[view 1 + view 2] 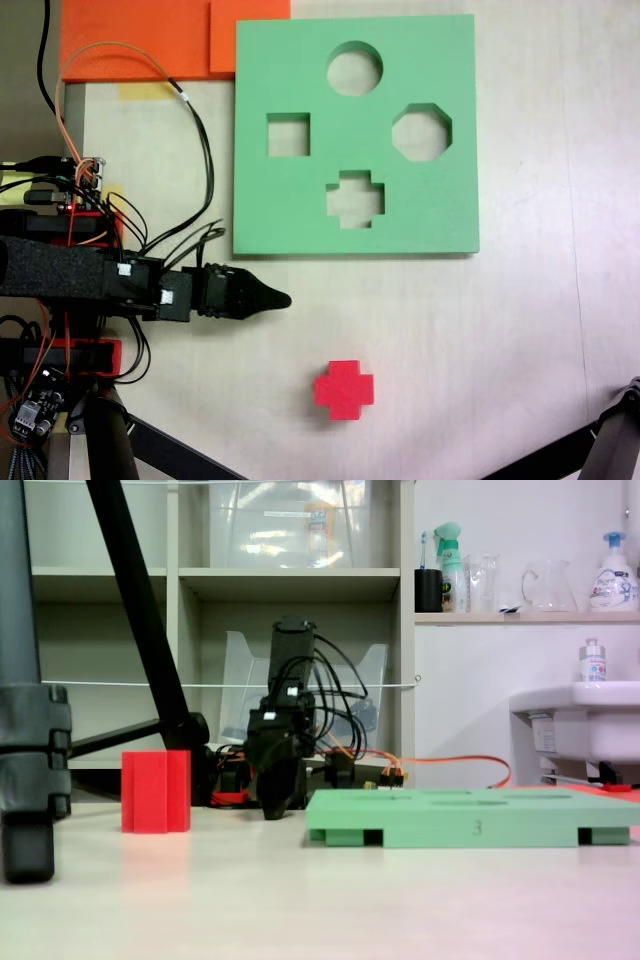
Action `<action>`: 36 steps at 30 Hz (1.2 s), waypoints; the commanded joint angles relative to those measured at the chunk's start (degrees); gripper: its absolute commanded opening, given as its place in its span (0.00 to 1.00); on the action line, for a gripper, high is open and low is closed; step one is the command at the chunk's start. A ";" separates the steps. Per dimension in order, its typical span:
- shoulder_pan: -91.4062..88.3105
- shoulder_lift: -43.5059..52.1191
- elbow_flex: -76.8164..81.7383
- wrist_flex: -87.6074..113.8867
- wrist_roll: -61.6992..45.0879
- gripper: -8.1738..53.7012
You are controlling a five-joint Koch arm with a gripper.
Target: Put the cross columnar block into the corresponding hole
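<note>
The red cross columnar block (344, 389) stands upright on the pale table, near its front edge, and in the low fixed view it is the red block (156, 791) at the left. The green foam board (450, 200) lies flat farther back, with its plus-shaped cutout (355, 197) on the side nearest the block. My gripper (283, 298) hangs low between board and block, pointing right, its jaws together with nothing in them. The low fixed view shows the gripper (275, 805) end-on, just left of the green board (470, 825).
The board also has round, square and octagonal cutouts. Orange foam sheets (140, 40) lie at the top left. Cables (190, 130) loop from the arm's base. Black tripod legs (600, 440) cross the bottom corners, and one thick leg (30, 730) stands at the left.
</note>
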 commanded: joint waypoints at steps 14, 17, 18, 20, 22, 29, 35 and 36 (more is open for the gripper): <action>9.58 3.87 -48.87 58.27 63.98 0.50; 9.58 3.08 -58.10 65.74 63.98 0.48; 9.58 2.46 -60.21 66.53 63.90 0.48; 9.76 1.23 -64.34 68.73 62.14 0.48; 10.28 0.97 -66.27 71.02 60.38 0.48; 14.68 -10.20 -71.10 69.96 52.29 0.93; 18.72 -27.69 -85.34 81.56 52.21 0.94; 19.25 -30.06 -87.71 83.50 52.12 0.94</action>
